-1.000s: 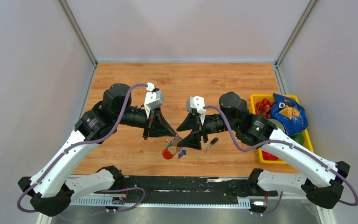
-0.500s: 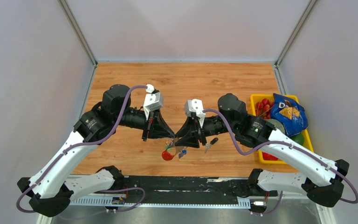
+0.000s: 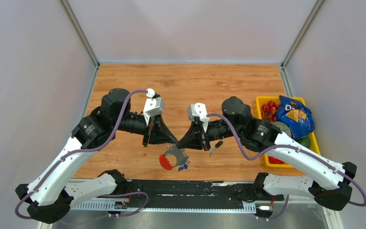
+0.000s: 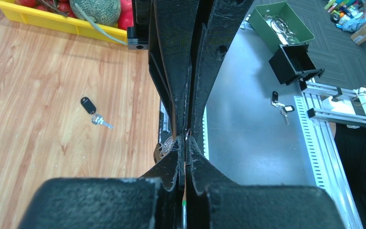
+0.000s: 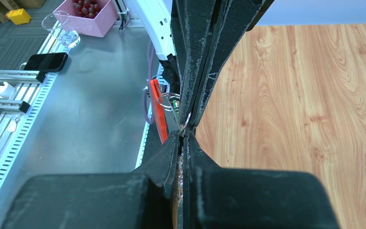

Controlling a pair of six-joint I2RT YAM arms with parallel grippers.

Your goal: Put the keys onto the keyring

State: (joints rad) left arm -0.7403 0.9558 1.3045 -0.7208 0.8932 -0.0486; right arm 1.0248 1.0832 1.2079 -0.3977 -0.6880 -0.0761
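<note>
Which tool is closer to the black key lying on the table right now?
Right. The key lies just beside the right tool; the left tool sits farther, beyond the keyring.

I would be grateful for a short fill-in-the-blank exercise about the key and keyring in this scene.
The key lying on the wooden table has a head coloured ___.
The tag hanging from the keyring is ___.
The left gripper and right gripper both have their jaws ___.
The bin at the table's right side is ___.
Missing words: black; red; shut; yellow.
</note>
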